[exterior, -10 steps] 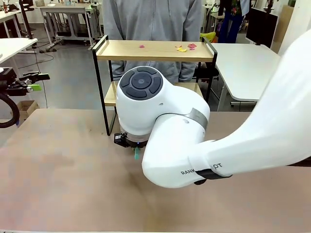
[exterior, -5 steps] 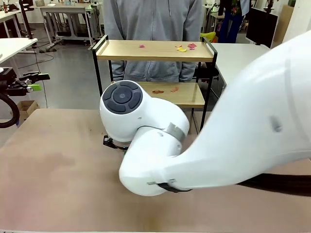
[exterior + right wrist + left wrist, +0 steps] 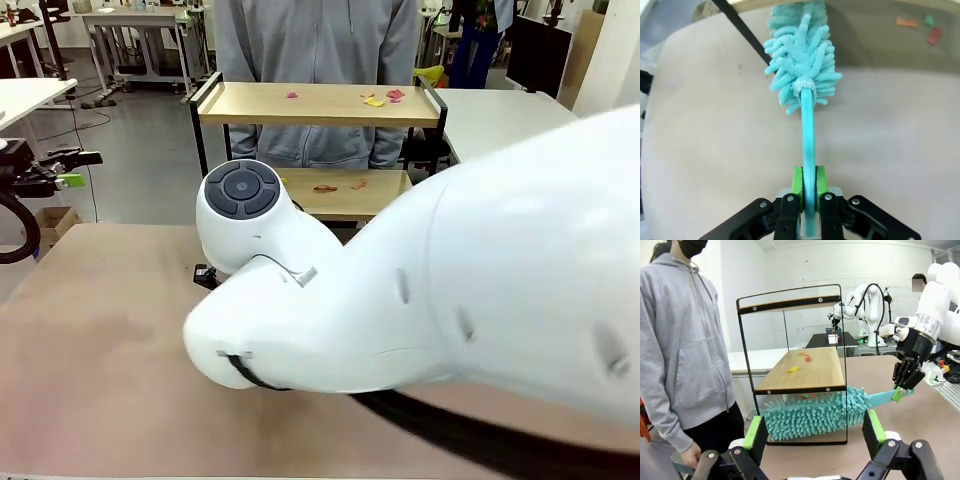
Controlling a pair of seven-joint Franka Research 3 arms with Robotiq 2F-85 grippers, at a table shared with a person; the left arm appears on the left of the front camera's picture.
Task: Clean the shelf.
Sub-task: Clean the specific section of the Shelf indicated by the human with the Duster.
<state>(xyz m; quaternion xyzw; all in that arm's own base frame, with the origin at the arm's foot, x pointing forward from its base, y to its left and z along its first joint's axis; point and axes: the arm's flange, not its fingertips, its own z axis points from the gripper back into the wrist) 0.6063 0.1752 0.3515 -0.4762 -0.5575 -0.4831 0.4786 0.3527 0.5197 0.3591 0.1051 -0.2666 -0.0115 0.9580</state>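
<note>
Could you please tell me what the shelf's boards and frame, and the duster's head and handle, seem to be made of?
Shelf boards: likely wood or wood-look laminate, matte, pale with faint grain.
Frame: probably metal, thin black bars with a satin finish.
Duster head: soft teal chenille-like microfibre, fat fuzzy nubs.
Handle: smooth teal plastic, apparently.

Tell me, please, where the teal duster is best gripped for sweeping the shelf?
At the rear end of its flat handle, squeezed across the two broad faces, approaching from above, as the right claw does; the fluffy head would just squash.
</note>
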